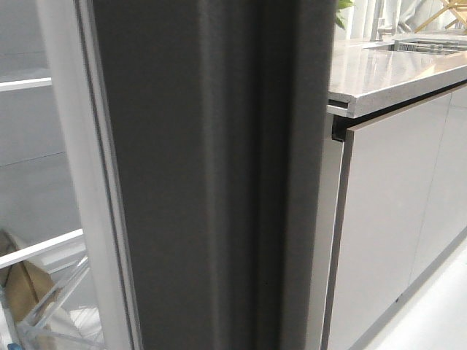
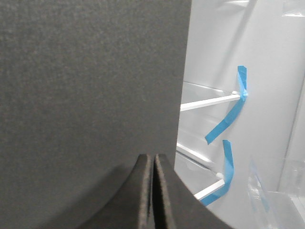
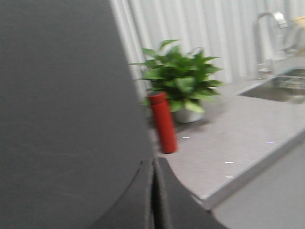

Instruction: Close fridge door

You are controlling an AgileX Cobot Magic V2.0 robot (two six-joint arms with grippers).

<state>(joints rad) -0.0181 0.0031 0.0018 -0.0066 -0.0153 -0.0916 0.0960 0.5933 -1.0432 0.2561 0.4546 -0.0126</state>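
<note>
Nearest to us, both hands are pressed shut and hold nothing: the left hand (image 2: pixel 153 191) has its two dark fingers meeting along a thin seam, right up against the matte grey face of the fridge door (image 1: pixel 211 182), and the right hand (image 3: pixel 153 195) is closed the same way, close beside that same grey surface, though we cannot tell for certain whether either tip touches it. We judge that we are in the pushing step, with closed fingers serving as a blunt pusher and no grip needed. In the front view the door's thick grooved edge fills the middle of the picture, so it stands well open, edge-on to us. Beyond it on the left we see the white fridge interior (image 2: pixel 267 71) with clear shelves and, in the left wrist view, strips of blue tape (image 2: pixel 231 112). On the right lie the pale cabinet door (image 1: pixel 394 219) and the bench (image 3: pixel 228 138), carrying a red bottle (image 3: pixel 162 123), a potted plant (image 3: pixel 180 83) and, farthest, a tap (image 3: pixel 267 38). Next we need a steady sideways push, following the door's arc until it seals.
</note>
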